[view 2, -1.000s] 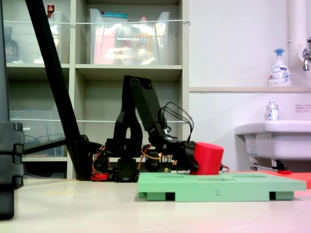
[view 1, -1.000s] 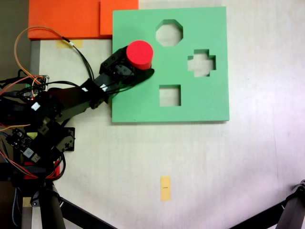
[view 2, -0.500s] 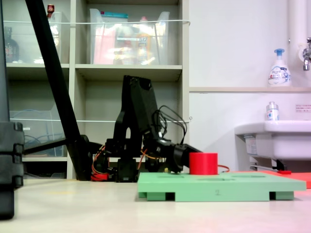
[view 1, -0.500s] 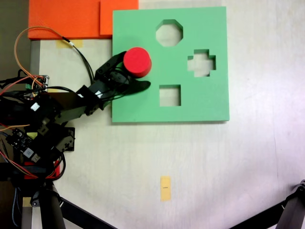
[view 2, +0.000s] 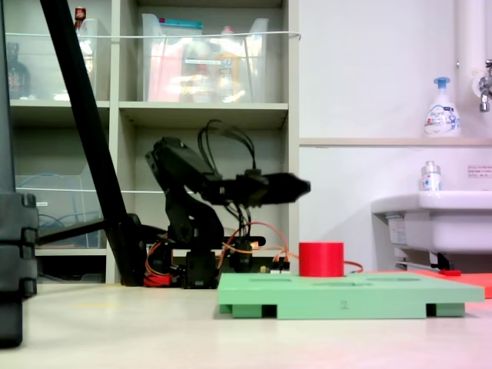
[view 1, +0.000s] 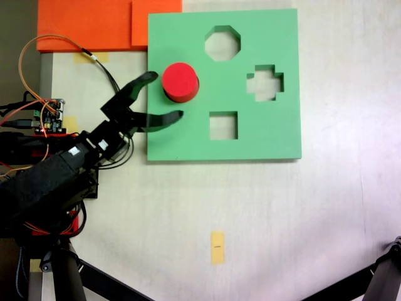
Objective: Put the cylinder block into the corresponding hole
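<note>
Green board (view 1: 263,135): one red cylinder block (view 1: 180,81), three open cut-outs.

Koch arm (view 1: 69,166): matte black plastic links and servo housings, small white labels on the upper faces. Gripper (view 1: 168,96): two black tapered, pointed fingers. Cables: orange wire loop (view 1: 37,53), black leads, red-and-orange bundle at base. Exposed circuit board (view 1: 50,113) with coloured connectors beside base.
</note>
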Controlling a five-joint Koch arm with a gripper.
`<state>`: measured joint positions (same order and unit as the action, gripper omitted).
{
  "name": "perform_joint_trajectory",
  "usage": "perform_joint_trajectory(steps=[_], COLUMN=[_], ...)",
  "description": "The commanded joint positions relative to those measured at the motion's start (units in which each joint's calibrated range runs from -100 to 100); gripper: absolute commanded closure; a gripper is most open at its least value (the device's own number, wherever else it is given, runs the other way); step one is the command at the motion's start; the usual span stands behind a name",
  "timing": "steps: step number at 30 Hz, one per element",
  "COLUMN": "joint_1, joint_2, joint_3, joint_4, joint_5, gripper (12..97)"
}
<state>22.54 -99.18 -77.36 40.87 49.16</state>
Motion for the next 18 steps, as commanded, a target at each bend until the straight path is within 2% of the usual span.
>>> perform_joint_trajectory(steps=[1,5,9,12,18], joint_1=[-3.27,-10.21,-16.26,-21.00,-23.59], joint_2=[-0.82,-0.82,-0.82,-0.82,0.44], joint_3=[8.17,17.84,20.93,23.03,21.23], joint_4=[-1.73,-13.96,-13.67,-13.67,-14.05], joint_5=[-1.12,-6.25,-13.24,-18.17,-28.42], gripper=[59.7,62.3,62.9,67.0,67.2])
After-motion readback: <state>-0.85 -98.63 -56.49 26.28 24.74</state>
